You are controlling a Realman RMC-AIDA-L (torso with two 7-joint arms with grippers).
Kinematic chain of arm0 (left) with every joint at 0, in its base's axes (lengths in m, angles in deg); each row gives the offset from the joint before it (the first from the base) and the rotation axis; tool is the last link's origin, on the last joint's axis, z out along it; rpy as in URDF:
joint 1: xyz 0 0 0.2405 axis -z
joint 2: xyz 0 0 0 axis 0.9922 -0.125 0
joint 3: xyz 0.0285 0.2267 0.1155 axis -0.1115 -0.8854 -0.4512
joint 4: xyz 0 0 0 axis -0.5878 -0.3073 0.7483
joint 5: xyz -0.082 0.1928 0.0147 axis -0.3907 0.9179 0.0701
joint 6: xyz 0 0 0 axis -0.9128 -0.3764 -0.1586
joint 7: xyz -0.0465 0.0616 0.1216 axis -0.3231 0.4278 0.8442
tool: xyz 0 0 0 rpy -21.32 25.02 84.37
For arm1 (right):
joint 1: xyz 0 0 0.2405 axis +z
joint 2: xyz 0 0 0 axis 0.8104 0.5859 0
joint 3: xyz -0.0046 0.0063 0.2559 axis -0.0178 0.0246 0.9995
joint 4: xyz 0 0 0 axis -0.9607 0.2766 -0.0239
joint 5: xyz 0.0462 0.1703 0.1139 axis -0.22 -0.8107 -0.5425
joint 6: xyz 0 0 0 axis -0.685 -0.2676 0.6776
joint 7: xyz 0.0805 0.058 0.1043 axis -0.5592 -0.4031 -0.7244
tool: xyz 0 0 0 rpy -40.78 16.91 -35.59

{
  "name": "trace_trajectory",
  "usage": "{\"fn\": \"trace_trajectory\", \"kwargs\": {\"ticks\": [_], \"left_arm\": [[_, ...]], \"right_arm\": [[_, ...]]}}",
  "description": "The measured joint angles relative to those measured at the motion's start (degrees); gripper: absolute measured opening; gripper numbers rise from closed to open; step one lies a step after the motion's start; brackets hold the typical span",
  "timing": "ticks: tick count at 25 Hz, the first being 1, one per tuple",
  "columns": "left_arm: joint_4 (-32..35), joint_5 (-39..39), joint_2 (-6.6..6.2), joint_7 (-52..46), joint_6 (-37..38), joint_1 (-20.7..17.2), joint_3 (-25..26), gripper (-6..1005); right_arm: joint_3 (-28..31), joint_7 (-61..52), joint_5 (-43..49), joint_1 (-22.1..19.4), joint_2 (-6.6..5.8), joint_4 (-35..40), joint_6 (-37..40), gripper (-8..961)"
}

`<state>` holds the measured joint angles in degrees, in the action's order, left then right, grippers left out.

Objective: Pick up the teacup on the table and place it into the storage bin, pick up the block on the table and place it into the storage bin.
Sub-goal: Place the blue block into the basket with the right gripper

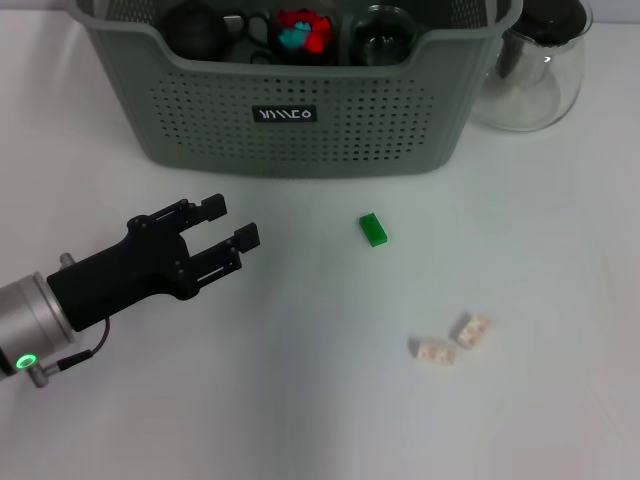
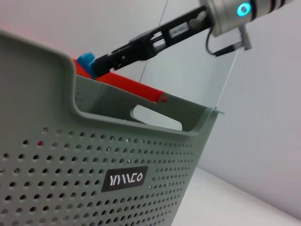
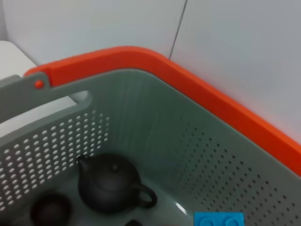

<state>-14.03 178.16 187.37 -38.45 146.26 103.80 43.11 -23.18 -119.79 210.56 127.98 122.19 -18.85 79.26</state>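
Left end effector (image 1: 232,223) matte black, fingers apart, perforated storage bin (image 1: 300,125) ahead

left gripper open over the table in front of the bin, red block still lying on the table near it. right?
Not quite: the block lying on the table is green, not red, as the head view shows. The rest holds: the left gripper is open, out over the table in front of the storage bin.
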Motion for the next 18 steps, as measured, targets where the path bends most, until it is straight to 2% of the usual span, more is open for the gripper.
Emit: {"fn": "trace_trajectory", "kwargs": {"ticks": [6,15,18], "left_arm": [[-0.01,0.0,0.08,0.0,0.01,0.01,-0.07,660],[-0.31,0.0,0.06,0.0,0.01,0.2,0.02,660],[-0.37,0.0,0.03,0.0,0.01,0.2,0.07,660]], "right_arm": [[-0.16,-0.04,-0.41,1.38,0.11,-6.56,-5.05,424],[-1.65,1.42,-2.14,1.04,0.22,-7.68,-6.83,425],[-1.64,1.35,-2.2,0.93,0.22,-7.24,-6.85,517]]}}
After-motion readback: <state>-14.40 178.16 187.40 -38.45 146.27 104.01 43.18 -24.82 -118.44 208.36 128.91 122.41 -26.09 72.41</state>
